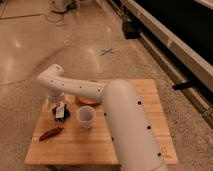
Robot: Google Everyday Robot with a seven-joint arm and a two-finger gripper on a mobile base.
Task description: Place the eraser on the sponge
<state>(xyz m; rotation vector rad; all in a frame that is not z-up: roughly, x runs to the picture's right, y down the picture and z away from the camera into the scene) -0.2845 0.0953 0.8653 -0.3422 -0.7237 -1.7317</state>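
The blue sponge [64,117] lies at the left of the wooden table [125,95]. The eraser [60,110], a dark block with a white face and a reddish end, sits on top of the sponge. My gripper [58,102] hangs straight down from the white arm's wrist, right over the eraser and close against it. I cannot make out whether it still holds the eraser. The thick white arm [120,120] sweeps in from the lower right and hides the middle of the table.
A white cup [86,116] stands just right of the sponge. An orange bowl [86,100] sits behind it, partly under the arm. A reddish-brown elongated object [51,133] lies near the front left edge. Polished floor surrounds the table.
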